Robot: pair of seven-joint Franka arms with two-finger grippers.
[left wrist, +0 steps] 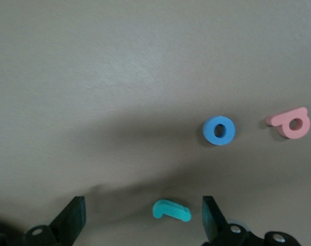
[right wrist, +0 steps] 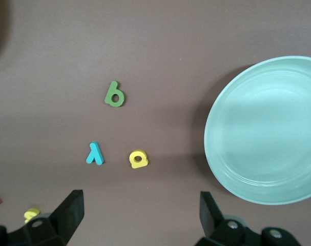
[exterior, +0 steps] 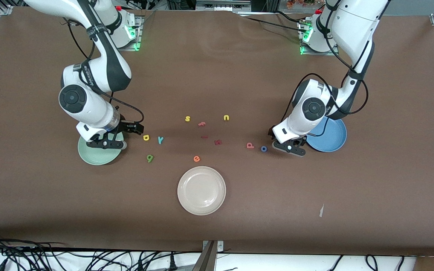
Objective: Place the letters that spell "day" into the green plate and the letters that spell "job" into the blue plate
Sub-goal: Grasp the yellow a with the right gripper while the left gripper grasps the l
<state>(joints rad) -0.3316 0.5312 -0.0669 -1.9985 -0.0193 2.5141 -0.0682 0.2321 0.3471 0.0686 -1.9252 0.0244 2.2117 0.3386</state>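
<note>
Left end effector [left wrist: 140,220], fingers spread, hangs over the teal "j" [left wrist: 171,210] beside the blue plate [exterior: 332,139]; right end effector [right wrist: 140,218], likewise spread, hovers beside the green plate [right wrist: 268,130].

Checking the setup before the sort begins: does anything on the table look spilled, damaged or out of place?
Only one stray item: a small pale scrap lies on the bare table toward the left arm's end, nearer the front camera than the blue plate; it is neither letter nor plate. The foam letters look whole, and the green plate and cream plate look undamaged.
</note>
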